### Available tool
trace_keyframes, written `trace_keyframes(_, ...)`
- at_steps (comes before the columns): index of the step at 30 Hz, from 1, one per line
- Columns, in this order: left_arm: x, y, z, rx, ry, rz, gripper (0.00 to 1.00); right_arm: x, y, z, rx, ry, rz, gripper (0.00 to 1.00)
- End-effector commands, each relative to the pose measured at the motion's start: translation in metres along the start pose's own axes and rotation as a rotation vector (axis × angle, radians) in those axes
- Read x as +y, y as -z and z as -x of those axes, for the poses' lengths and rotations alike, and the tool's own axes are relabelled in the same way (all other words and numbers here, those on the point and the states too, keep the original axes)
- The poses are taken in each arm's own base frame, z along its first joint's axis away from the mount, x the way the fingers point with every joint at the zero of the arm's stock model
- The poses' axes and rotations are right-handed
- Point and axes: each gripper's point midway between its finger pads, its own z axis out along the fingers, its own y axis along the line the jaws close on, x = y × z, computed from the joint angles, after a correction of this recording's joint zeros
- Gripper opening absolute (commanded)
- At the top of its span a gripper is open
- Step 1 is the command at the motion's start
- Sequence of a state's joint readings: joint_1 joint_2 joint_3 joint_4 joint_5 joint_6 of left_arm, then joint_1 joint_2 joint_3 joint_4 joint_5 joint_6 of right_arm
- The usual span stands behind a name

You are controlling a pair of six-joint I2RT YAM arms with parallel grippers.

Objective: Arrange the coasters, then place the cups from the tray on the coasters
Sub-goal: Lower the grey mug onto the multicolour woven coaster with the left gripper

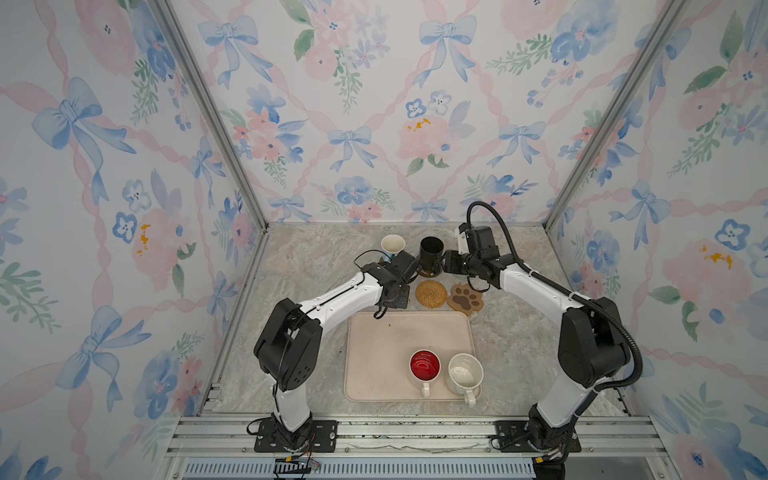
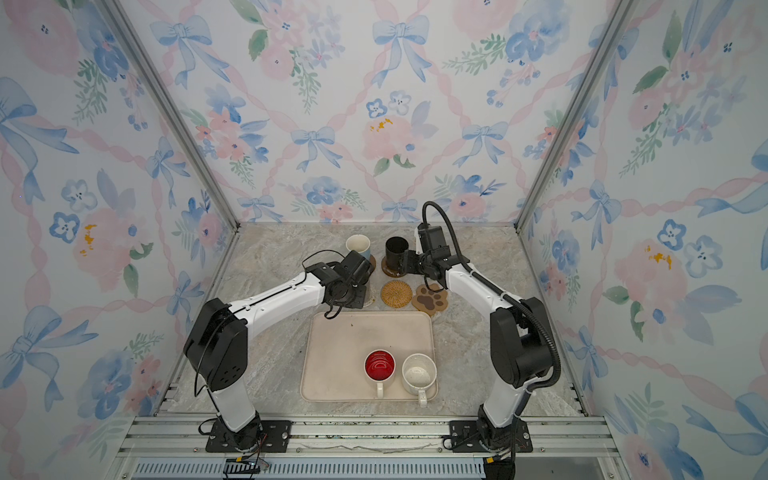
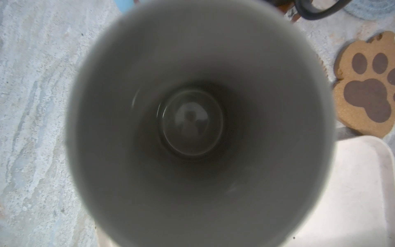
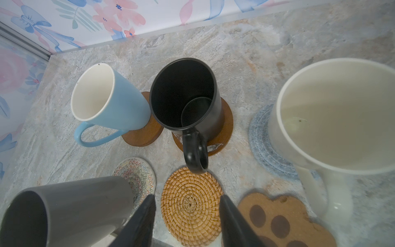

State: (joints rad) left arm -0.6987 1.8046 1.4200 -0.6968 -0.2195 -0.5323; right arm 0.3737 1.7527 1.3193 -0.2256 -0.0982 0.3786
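Observation:
My left gripper (image 1: pixel 392 296) is shut on the grey cup (image 4: pixel 64 209); its fingers are hidden, and the left wrist view looks straight down into that cup (image 3: pixel 192 128). The cup's base meets the cream crochet coaster (image 4: pixel 139 173). My right gripper (image 4: pixel 187 196) hangs open and empty over the bare rattan coaster (image 1: pixel 432 294), next to the bare paw coaster (image 1: pixel 465 299). The light blue cup (image 1: pixel 392 246) and black cup (image 1: pixel 431 251) stand on brown discs. The cream cup (image 4: pixel 333 119) sits on the grey-blue coaster (image 4: pixel 263 147). The tray (image 1: pixel 374 357) holds the red-inside cup (image 1: pixel 424 368) and speckled cup (image 1: pixel 465 374).
Floral walls and metal posts close in the marble table on three sides. A metal rail (image 1: pixel 415 432) with both arm bases runs along the front. The right arm's cable (image 1: pixel 498 224) loops above the back right of the table.

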Motion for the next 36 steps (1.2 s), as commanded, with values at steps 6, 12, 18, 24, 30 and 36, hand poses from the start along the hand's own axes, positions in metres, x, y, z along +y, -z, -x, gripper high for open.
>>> trace_keyframes(6,0.001,0.005,0.026,-0.077,0.017,-0.009,0.0,-0.003,0.01,0.004,-0.016,-0.019,0.007,0.51)
trace_keyframes(12,0.003,0.005,0.028,-0.083,0.029,0.001,0.0,-0.004,0.009,0.004,-0.014,-0.024,0.01,0.51)
trace_keyframes(18,0.002,0.003,0.031,-0.085,0.034,-0.005,0.0,-0.004,0.008,0.003,-0.01,-0.025,0.01,0.51)
trace_keyframes(24,-0.003,-0.003,0.032,-0.077,0.032,-0.016,0.0,-0.007,0.008,0.002,-0.007,-0.026,0.005,0.51)
trace_keyframes(30,-0.003,-0.003,0.035,-0.081,0.034,-0.017,0.0,-0.008,0.007,0.003,-0.007,-0.028,0.006,0.51)
trace_keyframes(36,-0.006,-0.004,0.037,-0.08,0.033,-0.024,0.0,-0.009,0.005,0.002,-0.001,-0.032,0.005,0.51)
